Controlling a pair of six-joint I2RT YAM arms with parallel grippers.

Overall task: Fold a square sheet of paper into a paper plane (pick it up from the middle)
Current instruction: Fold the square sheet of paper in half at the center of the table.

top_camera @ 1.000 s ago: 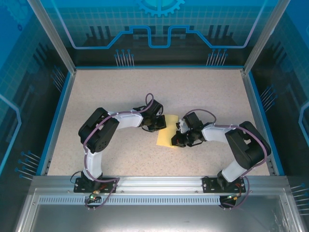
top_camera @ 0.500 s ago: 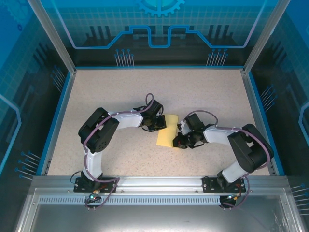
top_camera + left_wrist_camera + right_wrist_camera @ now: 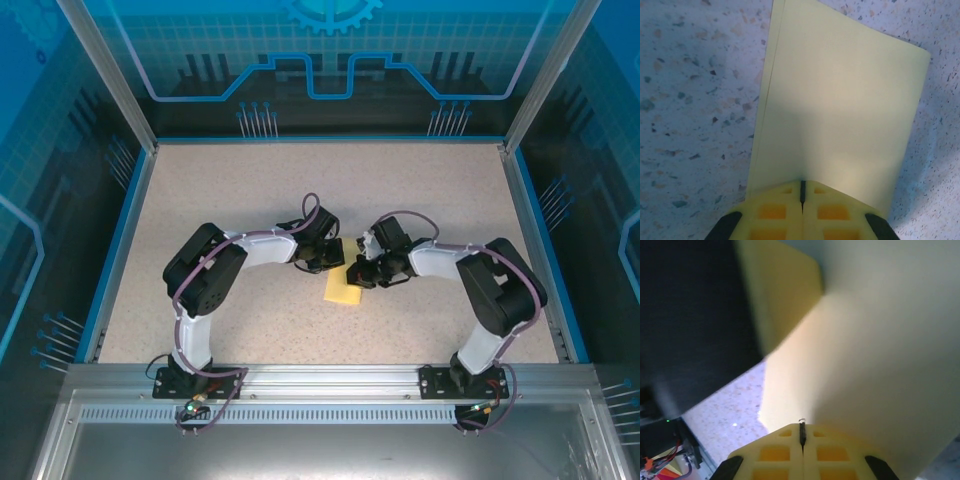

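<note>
Centre of the overhead frame: a pale yellow sheet of thin paper (image 3: 342, 291), folded double, rests on the speckled beige table (image 3: 250, 190). The left gripper (image 3: 332, 262) and the right gripper (image 3: 354, 274), both fully closed, are at its left and right sides. Whether either pinches it is unclear.

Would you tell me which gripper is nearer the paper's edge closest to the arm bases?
Right, slightly. The right gripper sits over the paper, on its right side; the left gripper touches its left side, farther back.

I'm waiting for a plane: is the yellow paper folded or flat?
Folded. The paper shows two layered edges along one side, and looks oblong from above.
</note>
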